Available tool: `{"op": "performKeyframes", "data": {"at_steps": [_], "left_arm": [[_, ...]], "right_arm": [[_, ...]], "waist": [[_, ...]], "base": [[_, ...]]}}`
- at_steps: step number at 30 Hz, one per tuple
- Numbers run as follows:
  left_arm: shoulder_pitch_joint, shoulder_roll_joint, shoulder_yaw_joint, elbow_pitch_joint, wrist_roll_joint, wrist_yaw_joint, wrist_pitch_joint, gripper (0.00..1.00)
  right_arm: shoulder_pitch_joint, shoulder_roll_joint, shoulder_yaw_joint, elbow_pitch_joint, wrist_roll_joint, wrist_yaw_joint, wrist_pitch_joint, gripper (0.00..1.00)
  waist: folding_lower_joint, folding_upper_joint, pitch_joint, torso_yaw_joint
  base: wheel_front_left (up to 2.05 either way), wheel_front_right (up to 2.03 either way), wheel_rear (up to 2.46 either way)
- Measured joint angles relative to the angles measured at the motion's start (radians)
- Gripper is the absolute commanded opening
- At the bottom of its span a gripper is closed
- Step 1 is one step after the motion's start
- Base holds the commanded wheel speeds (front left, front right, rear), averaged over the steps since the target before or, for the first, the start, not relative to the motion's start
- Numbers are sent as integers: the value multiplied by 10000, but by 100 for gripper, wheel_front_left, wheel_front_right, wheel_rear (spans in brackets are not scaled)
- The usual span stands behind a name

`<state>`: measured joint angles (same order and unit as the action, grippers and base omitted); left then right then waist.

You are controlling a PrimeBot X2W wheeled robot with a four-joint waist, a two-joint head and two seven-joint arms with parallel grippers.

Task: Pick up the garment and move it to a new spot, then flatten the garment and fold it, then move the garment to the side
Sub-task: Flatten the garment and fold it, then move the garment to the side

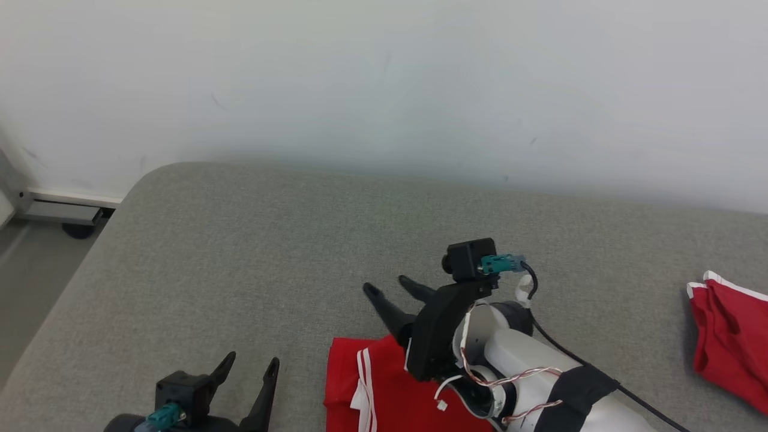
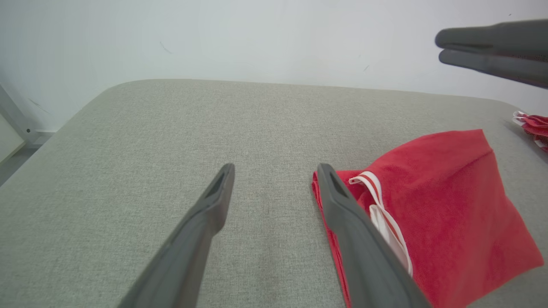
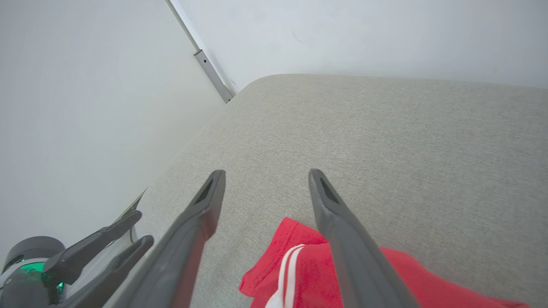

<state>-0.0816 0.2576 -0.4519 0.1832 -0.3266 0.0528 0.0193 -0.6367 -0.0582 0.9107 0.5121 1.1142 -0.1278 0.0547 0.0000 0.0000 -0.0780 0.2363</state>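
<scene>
Head view: I count two garments, folded garment (image 1: 384,393) and far garment (image 1: 729,336); left claw (image 1: 252,359) and right claw (image 1: 387,285) gape wide, empty.

Bare indoor test space, lab-like rather than domestic, plain white wall (image 1: 384,78) with faint scuff marks, grey fabric-covered padded surface (image 1: 240,252) set against it, metal frame strut (image 3: 207,66) in the corner, grey floor (image 1: 24,288)

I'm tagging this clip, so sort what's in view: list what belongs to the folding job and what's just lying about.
Job: red garment with white stripes near front; left gripper, open; right gripper, open above it; grey cushion under it.
Lying about: second red garment at right edge; white wall; metal frame far left.
</scene>
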Motion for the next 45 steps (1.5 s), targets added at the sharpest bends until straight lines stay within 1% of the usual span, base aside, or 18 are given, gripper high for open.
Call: {"op": "performKeyframes", "data": {"at_steps": [3, 5, 10, 13, 18, 23, 26, 33, 39, 45], "left_arm": [[215, 88, 167, -35, -12, 98, -35, 100], [280, 113, 188, -42, -12, 100, -38, 100], [445, 140, 263, -174, -48, 188, -125, 100], [600, 159, 291, -284, -56, 240, -127, 100], [588, 176, 282, -395, -54, 263, -125, 100], [577, 163, 244, -456, -52, 263, -121, 100], [569, 163, 228, -497, -50, 263, -113, 100], [522, 161, 196, -512, -23, 261, -50, 100], [333, 107, 144, -504, -23, 251, -19, 100], [304, 92, 121, -483, -23, 209, -10, 100]], "right_arm": [[176, -86, -535, 800, -817, -10, -236, 100], [314, -203, -662, 934, -974, -10, -318, 100], [1322, -1208, -1310, 1298, -1551, -12, -679, 100], [1897, -1459, -1751, 1369, -1732, -12, -855, 100], [2536, -1476, -2295, 1333, -1747, -12, -909, 100], [3038, -1358, -2240, 1039, -1864, -12, -577, 100], [3043, -1206, -2265, 945, -1964, -12, -320, 100], [3008, -999, -2406, 1068, -2132, -12, 788, 100], [2862, -966, -2721, 1442, -2370, -12, 1546, 100], [2507, -788, -2978, 1854, -2539, -12, 2288, 100]], "waist": [[0, 0, -62, -188], [0, 0, -84, -255], [0, 0, -199, -602], [0, 0, -251, -801], [0, 0, -288, -1060], [0, 0, -240, -1103], [0, 0, -188, -1097], [0, 0, -49, -988], [0, 0, 34, -823], [0, 0, 170, -654]], "base": [[0, 0, 0], [0, 0, 0], [0, 0, 0], [0, 0, 0], [0, 0, 0], [0, 0, 0], [0, 0, 0], [0, 0, 0], [0, 0, 0], [0, 0, 0]]}}
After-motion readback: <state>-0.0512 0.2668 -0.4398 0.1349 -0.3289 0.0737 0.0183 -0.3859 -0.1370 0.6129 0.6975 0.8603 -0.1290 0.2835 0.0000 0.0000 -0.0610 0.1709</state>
